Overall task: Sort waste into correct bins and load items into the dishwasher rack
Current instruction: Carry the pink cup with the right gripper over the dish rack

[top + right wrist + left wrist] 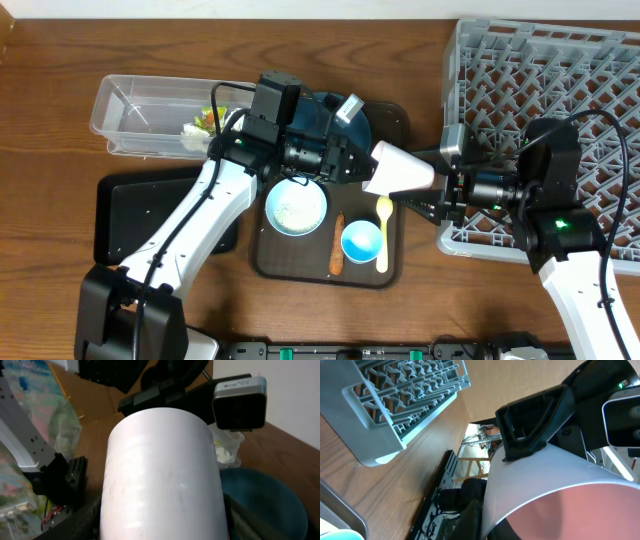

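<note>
pinching the rim of the small pinkish-white cup [402, 170], the left gripper [352, 160] is closed tight on the thin wall. in the left wrist view one black finger [535, 425] lies on the cup's white outside, and the pink inside faces the camera. the cup lies on its side between the two tools, wide mouth toward the left gripper and narrow base toward the right gripper [443, 186]. the right jaws stand on either side of that base; whether they press it cannot be told. under and beside the two grippers, the dark brown serving tray [392, 125] carries the pale blue-white bowl [296, 207], small blue cup [361, 240], pale yellow spoon [384, 232] and carrot-like stick [337, 256]. the dishwasher rack [560, 70] lies beside and behind the right gripper.
</note>
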### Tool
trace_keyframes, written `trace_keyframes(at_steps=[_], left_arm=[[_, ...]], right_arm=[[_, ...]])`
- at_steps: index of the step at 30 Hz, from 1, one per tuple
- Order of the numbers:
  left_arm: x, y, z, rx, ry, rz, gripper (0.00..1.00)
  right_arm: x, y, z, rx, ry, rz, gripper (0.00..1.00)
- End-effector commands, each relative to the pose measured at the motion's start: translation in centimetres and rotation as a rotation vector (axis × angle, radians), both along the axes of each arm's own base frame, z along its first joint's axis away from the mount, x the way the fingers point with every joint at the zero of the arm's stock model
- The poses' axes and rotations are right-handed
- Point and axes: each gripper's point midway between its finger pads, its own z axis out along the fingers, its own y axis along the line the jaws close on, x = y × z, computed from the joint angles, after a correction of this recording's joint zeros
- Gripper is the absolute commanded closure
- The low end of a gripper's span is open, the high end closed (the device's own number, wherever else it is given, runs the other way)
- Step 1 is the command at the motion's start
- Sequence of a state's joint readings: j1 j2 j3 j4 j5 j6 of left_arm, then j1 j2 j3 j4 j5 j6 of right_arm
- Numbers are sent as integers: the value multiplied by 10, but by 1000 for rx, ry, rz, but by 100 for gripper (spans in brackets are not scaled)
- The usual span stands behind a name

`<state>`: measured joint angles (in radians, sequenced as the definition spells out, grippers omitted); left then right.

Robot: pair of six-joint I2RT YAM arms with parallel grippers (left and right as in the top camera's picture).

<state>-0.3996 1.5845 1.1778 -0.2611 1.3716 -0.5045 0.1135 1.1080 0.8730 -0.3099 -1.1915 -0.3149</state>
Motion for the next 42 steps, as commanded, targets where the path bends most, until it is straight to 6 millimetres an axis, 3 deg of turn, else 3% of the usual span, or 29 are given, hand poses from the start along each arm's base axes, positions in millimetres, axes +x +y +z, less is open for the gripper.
trace_keyframes(at_steps=[1,5,9,13,17,22,27,33,42], left_arm=[[7,-2,2,13,-17,24,86],[19,-1,-9,67,-66,86,74],[38,11,-43,252,-103,219,68],[51,47,-90,535,-105,347,64],[47,86,-109,709,-80,401,62],[44,138,-101,869,-133,502,62],[35,181,-70,959,-214,635,62],[24,191,-42,944,-287,702,62],[22,192,-41,943,-289,703,62]], right_arm=[[-3,3,-4,-19,41,0,44],[3,-4,-24,-87,125,-81,48],[16,-17,-45,-164,236,-228,56],[31,-35,-63,-233,332,-404,59],[38,-54,-76,-310,377,-539,62],[39,-91,-75,-448,456,-753,65],[33,-138,-45,-529,520,-995,67],[24,-192,-32,-570,650,-1204,68],[32,-267,-34,-640,870,-1409,68]])
